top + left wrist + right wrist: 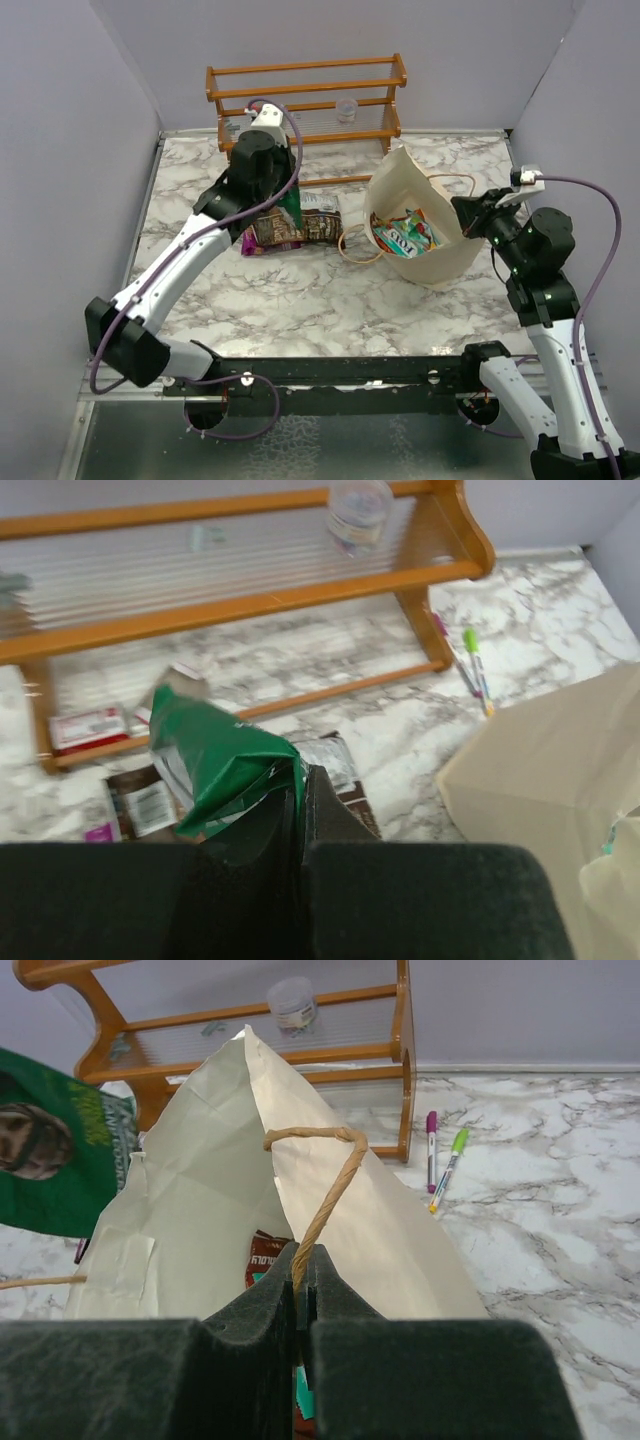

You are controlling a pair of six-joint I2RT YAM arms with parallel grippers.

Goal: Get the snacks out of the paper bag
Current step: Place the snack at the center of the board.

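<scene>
Right wrist: handle (between fingers)

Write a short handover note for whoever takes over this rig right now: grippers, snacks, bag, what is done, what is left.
Left gripper: shut on a dark green packet, lifted near the rack.
Right gripper: shut on the loop handle of the paper bag, which stands open.
Done: some packets on the table, left of the bag.
Left: set the green one down, then take out the packets inside the bag.
</scene>
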